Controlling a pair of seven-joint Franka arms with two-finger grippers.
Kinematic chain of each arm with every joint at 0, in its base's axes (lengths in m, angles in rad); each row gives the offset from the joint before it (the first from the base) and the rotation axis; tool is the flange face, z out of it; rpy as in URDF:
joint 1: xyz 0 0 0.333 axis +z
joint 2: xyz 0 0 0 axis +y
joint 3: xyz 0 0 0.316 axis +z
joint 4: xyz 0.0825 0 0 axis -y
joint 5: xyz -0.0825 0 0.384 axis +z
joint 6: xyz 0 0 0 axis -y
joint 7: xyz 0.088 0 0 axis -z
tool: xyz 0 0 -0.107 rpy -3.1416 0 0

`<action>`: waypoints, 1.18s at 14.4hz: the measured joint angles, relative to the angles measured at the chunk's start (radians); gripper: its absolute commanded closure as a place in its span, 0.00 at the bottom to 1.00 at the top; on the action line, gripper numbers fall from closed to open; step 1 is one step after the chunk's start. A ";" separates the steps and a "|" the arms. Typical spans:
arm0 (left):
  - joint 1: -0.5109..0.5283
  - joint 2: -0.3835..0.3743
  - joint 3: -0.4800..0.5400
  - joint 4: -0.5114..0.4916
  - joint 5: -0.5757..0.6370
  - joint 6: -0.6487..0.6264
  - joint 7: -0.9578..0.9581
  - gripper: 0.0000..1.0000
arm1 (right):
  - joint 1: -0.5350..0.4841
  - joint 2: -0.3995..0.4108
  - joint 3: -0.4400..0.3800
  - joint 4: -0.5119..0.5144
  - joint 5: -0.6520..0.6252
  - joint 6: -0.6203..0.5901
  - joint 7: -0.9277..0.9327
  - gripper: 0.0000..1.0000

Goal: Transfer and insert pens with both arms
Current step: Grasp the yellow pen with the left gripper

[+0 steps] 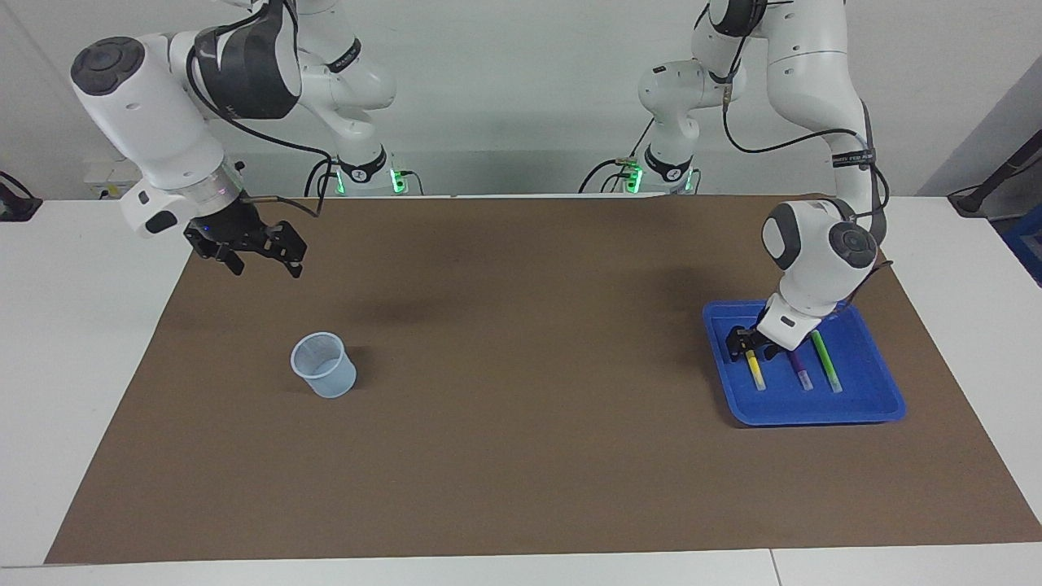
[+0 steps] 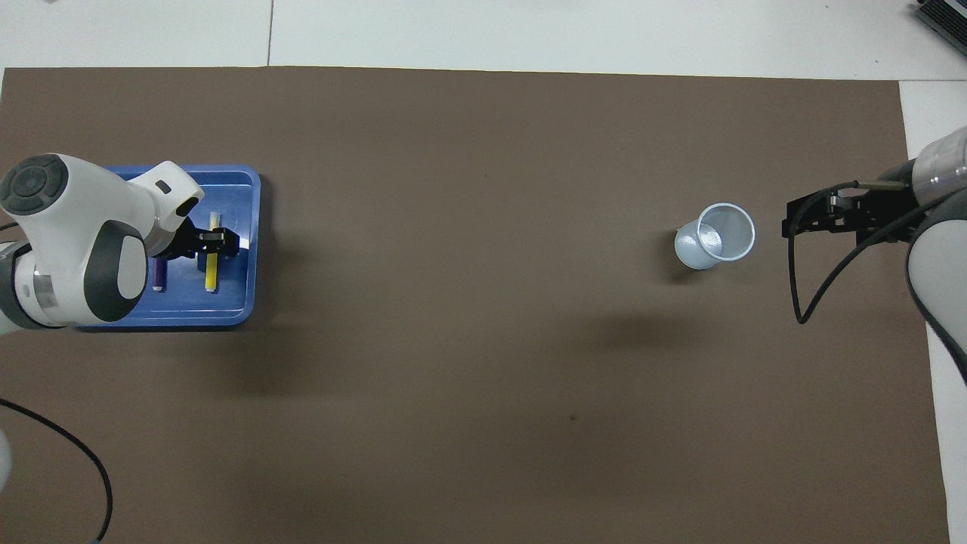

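Your left claw is sitting low in the blue tray at the right of the facing view, straddling the upper end of the yellow pen. Its fingers are reaching down on either side of that pen, but I cannot tell whether they are already pinching it or only bracketing it. In the overhead view the same claw is crossing the yellow pen near mid-length, at the left of the frame.

All three pens are lying flat in the tray, side by side and apart: yellow, then the purple pen, then the green pen, with whitish tips pointing to the lower edge of the facing view.

These are looking light, stiff and smooth-sided, so they are likely rolling or swivelling under an off-centre pinch. You are best taking the barrel across its width close to the middle, firmly enough that it is not pivoting during the handover.

Your right claw is waiting in the air at the upper left of the facing view, over the brown mat on the bench, fingers parted and holding nothing. The clear cup is standing upright lower down, left of centre; it looks light enough to tip.
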 measured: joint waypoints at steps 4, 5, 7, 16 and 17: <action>-0.001 0.000 -0.001 0.000 0.000 0.001 0.001 0.62 | 0.000 0.000 0.000 0.000 0.000 0.000 0.000 0.00; -0.001 0.000 -0.001 0.000 0.000 0.001 0.002 0.74 | 0.000 0.000 0.000 0.000 0.000 0.000 0.000 0.00; -0.001 0.000 -0.001 0.000 0.000 0.001 0.002 0.98 | 0.000 0.000 0.000 0.000 0.000 0.000 0.000 0.00; -0.004 -0.001 -0.004 0.076 -0.010 -0.108 -0.011 1.00 | 0.000 0.000 0.000 -0.002 0.000 0.000 0.000 0.00; -0.006 -0.001 -0.004 0.106 -0.028 -0.142 -0.021 1.00 | 0.000 0.000 0.000 -0.002 0.000 0.000 0.000 0.00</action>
